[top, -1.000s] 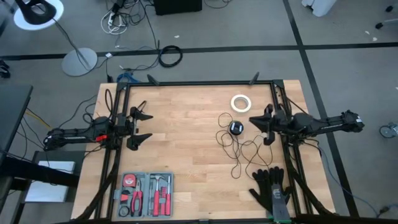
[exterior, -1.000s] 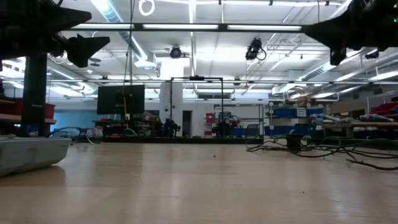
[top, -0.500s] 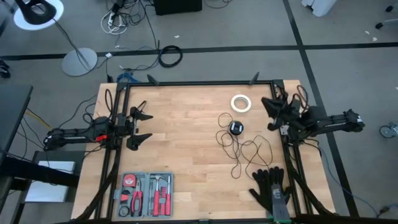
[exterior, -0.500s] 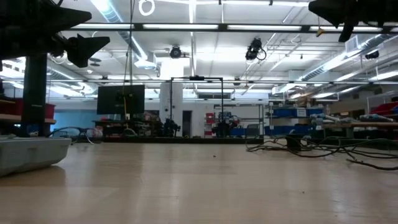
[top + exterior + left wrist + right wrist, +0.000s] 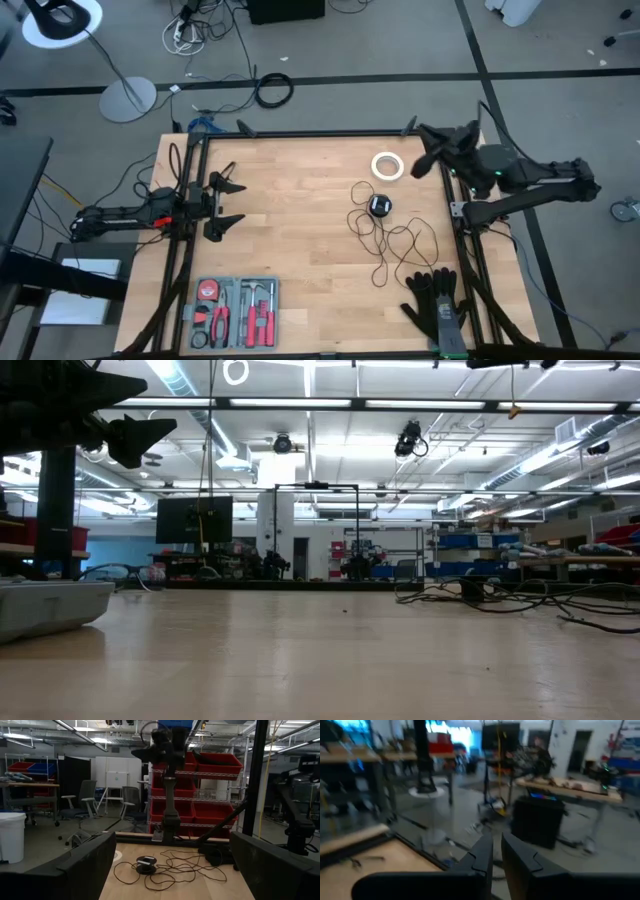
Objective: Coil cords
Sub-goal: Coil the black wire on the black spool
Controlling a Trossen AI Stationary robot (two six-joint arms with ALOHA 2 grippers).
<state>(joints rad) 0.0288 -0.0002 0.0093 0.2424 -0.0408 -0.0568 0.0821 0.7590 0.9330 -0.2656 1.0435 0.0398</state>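
Fingers: we see the left gripper [image 5: 226, 201] spread wide and empty at centre left of the high view; the right gripper [image 5: 427, 150], upper right there, has its fingertips [image 5: 487, 851] nearly pressed together, holding nothing.
Table [image 5: 300, 230]: tape ring, puck and cord on the wood between both arms.
Cord [image 5: 395, 240]: loose loops right of centre, near the gloves [image 5: 437, 303].
Puck [image 5: 379, 206]: just below the tape ring [image 5: 387, 165].
Handling: we judge the cord light, limp, tangle-prone; best pinched beside the puck.
Arm pose: right arm raised, angled away from the cord; left arm level, low.
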